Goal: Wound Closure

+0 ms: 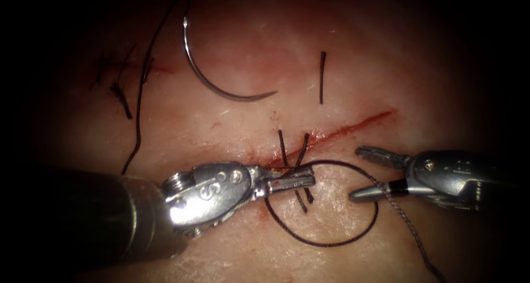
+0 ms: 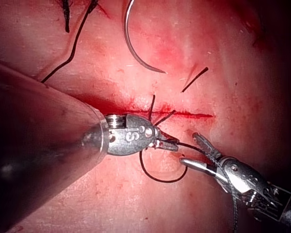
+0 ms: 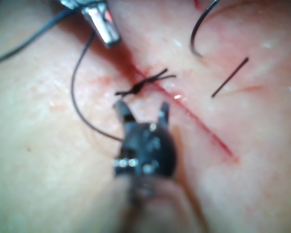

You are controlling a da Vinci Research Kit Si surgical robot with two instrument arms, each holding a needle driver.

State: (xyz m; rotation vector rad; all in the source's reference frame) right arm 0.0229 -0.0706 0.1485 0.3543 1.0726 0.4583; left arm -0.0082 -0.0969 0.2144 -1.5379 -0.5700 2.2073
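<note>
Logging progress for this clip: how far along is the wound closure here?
Done: a knotted stitch crosses the cut; the needle lies free on the tissue. In hand: left tool shut on the thread loop; right tool open, holding nothing. Left: the cut's right part gapes unstitched.

A bright pool of light fades into darkness at the edges.

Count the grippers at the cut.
2. The left gripper, shut on the thread, lies across the cut. The right gripper, open and empty, is to its right. The needle lies free on the tissue, upper left of the cut.
</note>
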